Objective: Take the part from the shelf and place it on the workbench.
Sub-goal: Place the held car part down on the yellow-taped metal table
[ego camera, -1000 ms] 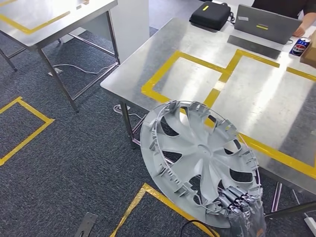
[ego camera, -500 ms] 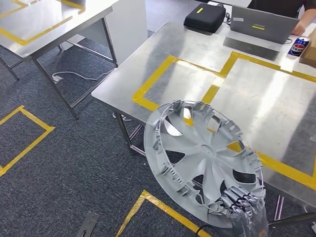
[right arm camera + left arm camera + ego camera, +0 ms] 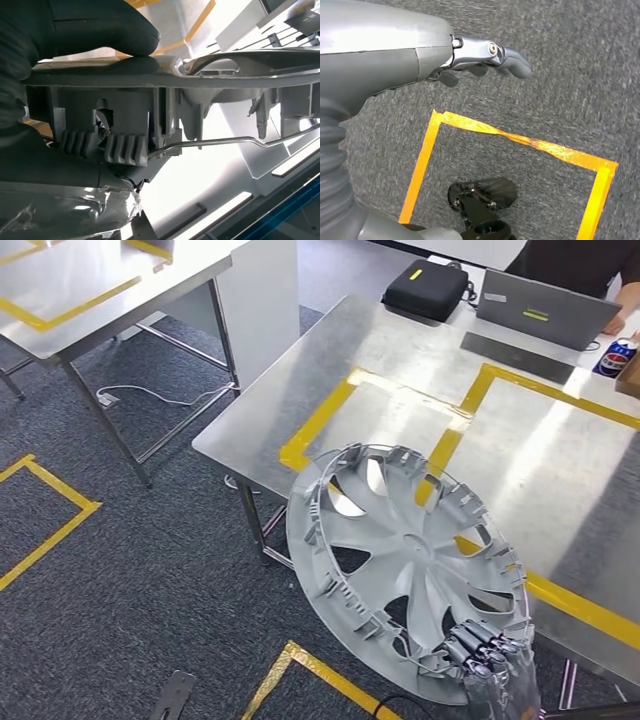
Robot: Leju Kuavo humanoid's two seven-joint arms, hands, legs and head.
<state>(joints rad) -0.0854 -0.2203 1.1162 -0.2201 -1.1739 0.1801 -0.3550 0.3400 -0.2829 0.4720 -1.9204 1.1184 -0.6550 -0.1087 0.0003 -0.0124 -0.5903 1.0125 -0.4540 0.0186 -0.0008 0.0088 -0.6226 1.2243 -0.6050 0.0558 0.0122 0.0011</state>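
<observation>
One-handed hold | right hand (image 3: 489, 660) clamps hubcap (image 3: 404, 565) by lower rim, tilted, overhanging bench (image 3: 392, 360) edge | left hand (image 3: 486, 52) hangs slack, holding nothing | risk: rim-only pinch slips, or hubcap clips bench edge on approach

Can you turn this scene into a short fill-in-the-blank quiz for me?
1. The robot's right hand grips the rim of a grey ____.
2. The lines taped on the metal workbench are ____ in colour.
3. The black case lies beside an open ____.
4. The left hand, hanging over the carpet, holds ____.

Missing words: wheel cover; yellow; laptop; nothing
</observation>
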